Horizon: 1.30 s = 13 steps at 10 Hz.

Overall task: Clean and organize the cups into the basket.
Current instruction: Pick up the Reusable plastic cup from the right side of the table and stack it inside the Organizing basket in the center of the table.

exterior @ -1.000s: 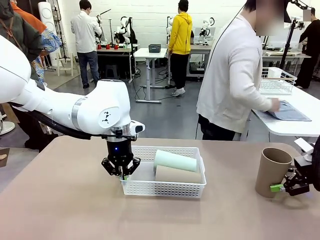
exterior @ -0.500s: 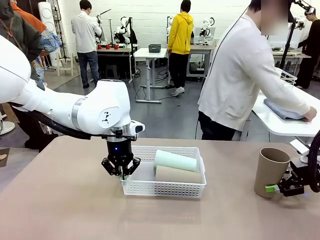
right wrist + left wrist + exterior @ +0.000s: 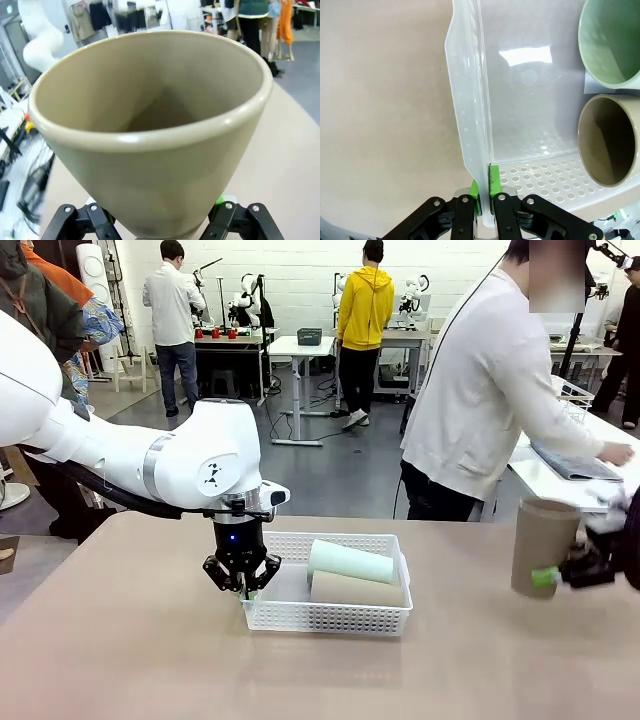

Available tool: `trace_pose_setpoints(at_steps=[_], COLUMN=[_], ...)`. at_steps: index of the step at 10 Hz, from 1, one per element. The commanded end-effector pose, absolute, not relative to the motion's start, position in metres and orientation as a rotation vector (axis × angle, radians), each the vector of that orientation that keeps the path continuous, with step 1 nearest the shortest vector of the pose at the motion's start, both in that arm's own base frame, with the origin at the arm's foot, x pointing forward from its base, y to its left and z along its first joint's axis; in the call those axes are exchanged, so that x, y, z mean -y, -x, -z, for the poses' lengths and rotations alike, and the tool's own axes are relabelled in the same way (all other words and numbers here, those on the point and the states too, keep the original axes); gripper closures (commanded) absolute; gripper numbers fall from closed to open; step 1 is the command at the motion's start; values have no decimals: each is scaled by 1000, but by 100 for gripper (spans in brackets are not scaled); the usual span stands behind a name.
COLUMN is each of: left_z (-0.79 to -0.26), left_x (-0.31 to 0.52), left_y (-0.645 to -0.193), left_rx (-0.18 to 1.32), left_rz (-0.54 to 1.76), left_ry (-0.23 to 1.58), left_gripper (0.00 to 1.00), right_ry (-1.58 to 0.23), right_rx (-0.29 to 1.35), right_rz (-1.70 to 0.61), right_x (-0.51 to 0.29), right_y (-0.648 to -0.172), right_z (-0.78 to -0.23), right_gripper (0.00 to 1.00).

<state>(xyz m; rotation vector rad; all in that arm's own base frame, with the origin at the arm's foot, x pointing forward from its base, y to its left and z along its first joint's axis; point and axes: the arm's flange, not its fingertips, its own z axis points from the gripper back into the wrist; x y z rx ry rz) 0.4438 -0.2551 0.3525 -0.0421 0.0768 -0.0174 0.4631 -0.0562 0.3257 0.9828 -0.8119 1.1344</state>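
Observation:
A white perforated basket (image 3: 330,612) stands mid-table. In it a mint green cup (image 3: 350,561) and a tan cup (image 3: 355,589) lie on their sides. My left gripper (image 3: 241,586) is shut on the basket's left wall. The left wrist view shows that gripper (image 3: 484,194) pinching the basket's wall (image 3: 470,100), with the open mouths of the mint cup (image 3: 612,45) and the tan cup (image 3: 607,140) at the right. At the far right my right gripper (image 3: 548,576) is shut on another tan cup (image 3: 543,540), upright and clear of the table. That tan cup (image 3: 150,125) stands between my right gripper's (image 3: 160,222) fingers.
A person (image 3: 480,410) stands beyond the table's far right corner, turned to a white side table (image 3: 545,485) with a hand on a grey cloth (image 3: 575,462). The brown table (image 3: 130,640) is bare to the left and in front of the basket.
My right gripper has shut on the tan cup and raised it off the table. The left gripper and the basket have not moved. The person's hand has slid along the cloth.

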Motion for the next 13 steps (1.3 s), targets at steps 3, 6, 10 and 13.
trace_pose_setpoints(at_steps=[3, 6, 10, 13], left_z=[-354, -354, -354, -354], left_x=[256, 256, 256, 256], left_y=[-443, -443, -443, -443], left_rx=[-80, -80, -80, -80], left_rz=[18, 18, 18, 18], left_ry=[40, 40, 40, 40], left_gripper=[100, 100, 100, 100], right_ry=[-863, -866, -866, -741], right_rx=[846, 853, 853, 789], right_rz=[-1036, -1058, -1058, -1139], right_x=[36, 41, 41, 15], right_y=[-462, -454, -454, -467], right_z=[-459, -484, -484, -503], right_gripper=[100, 100, 100, 20])
